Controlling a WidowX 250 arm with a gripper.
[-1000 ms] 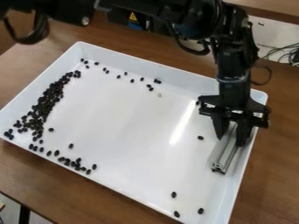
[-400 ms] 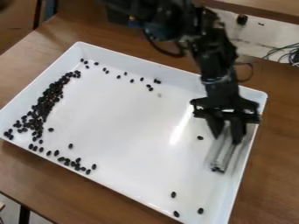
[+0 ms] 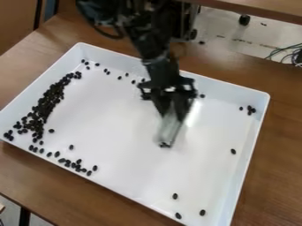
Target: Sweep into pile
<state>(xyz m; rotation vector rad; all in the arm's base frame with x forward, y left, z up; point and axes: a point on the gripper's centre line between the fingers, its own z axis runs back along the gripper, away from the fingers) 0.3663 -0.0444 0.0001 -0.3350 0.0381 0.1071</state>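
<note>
Counts: one gripper [image 3: 172, 117], holding one bar [image 3: 168, 132], over one tray [image 3: 230, 90]. Beans [image 3: 233, 151], as seen in the view: one just right of the gripper; about four grouped farther right; one to its lower right; three well below it. Left of the gripper, the many beans lie too crowded to count exactly.

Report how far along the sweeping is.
Done: most beans form a long pile at the view's left end of the tray. In hand: the gripper has the pale bar around mid-tray. Left: a few beans near the far right corner, others toward the near right, plus strays along both long sides.
</note>
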